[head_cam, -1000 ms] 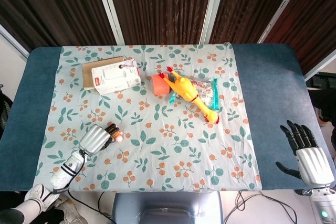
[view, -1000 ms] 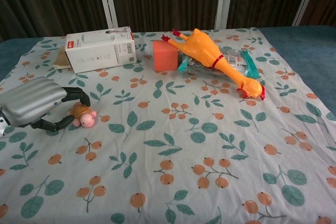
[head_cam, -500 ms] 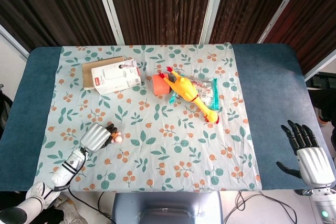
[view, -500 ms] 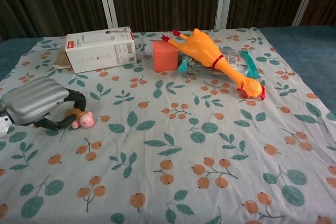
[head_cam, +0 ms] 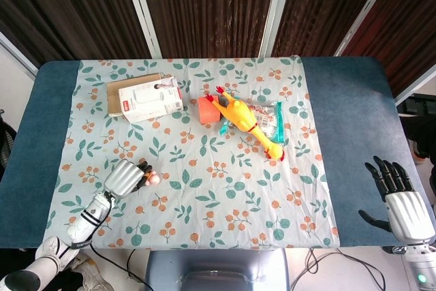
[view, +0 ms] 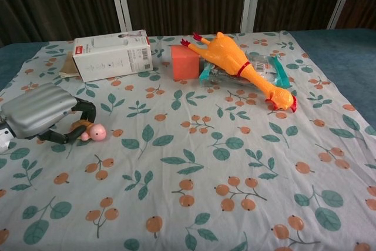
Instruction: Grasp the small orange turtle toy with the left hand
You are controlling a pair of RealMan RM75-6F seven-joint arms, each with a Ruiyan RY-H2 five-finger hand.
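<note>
The small orange turtle toy [head_cam: 150, 178] [view: 92, 131] lies on the floral cloth [head_cam: 225, 189] near its front left part, its pink head pointing right. My left hand [head_cam: 125, 178] [view: 40, 117] is wrapped around its shell, with dark fingers [view: 84, 107] curled over the top and the thumb beneath. Only the head and a bit of the shell show. My right hand [head_cam: 398, 199] rests open at the table's far right front, fingers spread, holding nothing.
A white box [head_cam: 151, 98] [view: 111, 54] lies at the back left. An orange block [head_cam: 206, 110] [view: 184, 63], a yellow rubber chicken [head_cam: 246, 122] [view: 241, 66] and a clear packet [head_cam: 270, 118] [view: 269, 67] sit at the back centre.
My left hand's fingers have closed tighter around the turtle, covering more of its shell. The hand and toy have shifted a little. The right hand has stayed still.
</note>
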